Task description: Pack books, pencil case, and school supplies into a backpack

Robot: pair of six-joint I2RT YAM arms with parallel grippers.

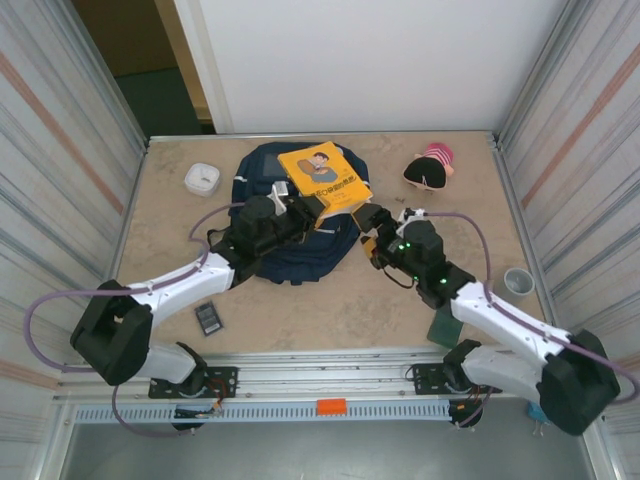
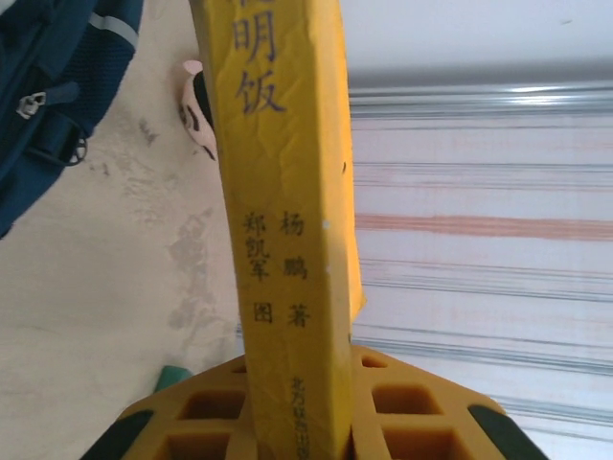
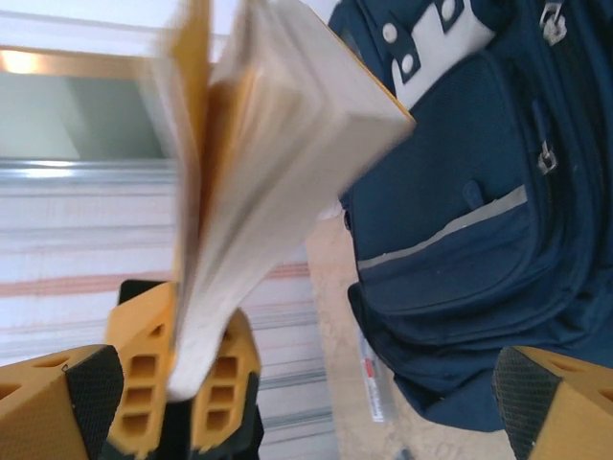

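Looking down from the overhead camera, a large navy blue fabric backpack [image 1: 290,240] lies in the middle of a beige stone-patterned tabletop [image 1: 340,310]. A flat yellow book [image 1: 322,178] with a cartoon figure and black lettering on its cover is held over the backpack's far end, with the left claw [image 1: 303,208] at its near edge. The right claw [image 1: 372,222] sits just beside the backpack's right side, near the book's corner. Near the left arm lies a small flat black rectangle with a grey panel [image 1: 208,318]. A thin dark green book [image 1: 443,325] lies beside the right arm. Further off are a white square container [image 1: 202,178], a pink and black soft toy [image 1: 430,168] and a small grey cup [image 1: 517,280].

The left wrist camera adds a close look at the grip. The yellow book [image 2: 287,230] shows its spine, printed with dark characters, standing upright in the left claw [image 2: 297,426], whose yellow fingers [image 2: 402,412] pinch it from both sides.

The right wrist camera shows the other edge of the yellow book [image 3: 278,144]: pale pages, blurred and fanned slightly apart, with the left claw [image 3: 187,383] gripping the lower edge. The backpack [image 3: 460,240], with its pockets and pale stripe, lies to the right. The right claw [image 3: 306,402] has its fingertips [image 3: 67,393] spread wide at the lower corners, apart from the book.
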